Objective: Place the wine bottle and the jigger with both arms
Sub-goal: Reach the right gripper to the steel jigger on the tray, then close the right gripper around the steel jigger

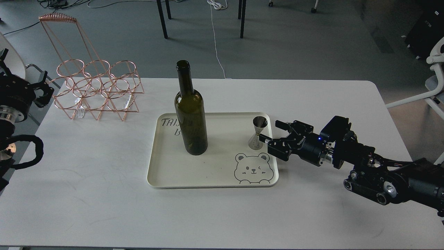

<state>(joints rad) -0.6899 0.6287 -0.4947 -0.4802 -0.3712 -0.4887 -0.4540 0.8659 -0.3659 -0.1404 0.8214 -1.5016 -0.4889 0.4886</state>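
Note:
The dark green wine bottle (189,114) stands upright on the left half of a cream tray (208,173). The shiny steel jigger (258,133) stands upright near the tray's right edge. My right gripper (272,132) is open, just right of the jigger, with its fingers level with it and not touching it. My left gripper (41,92) is at the far left table edge, beside the copper rack, with its fingers spread apart and empty.
A copper wire bottle rack (97,90) stands at the back left of the white table (104,208). The tray carries a bear drawing (252,168) at its front right. Chair legs and cables lie on the floor beyond the table.

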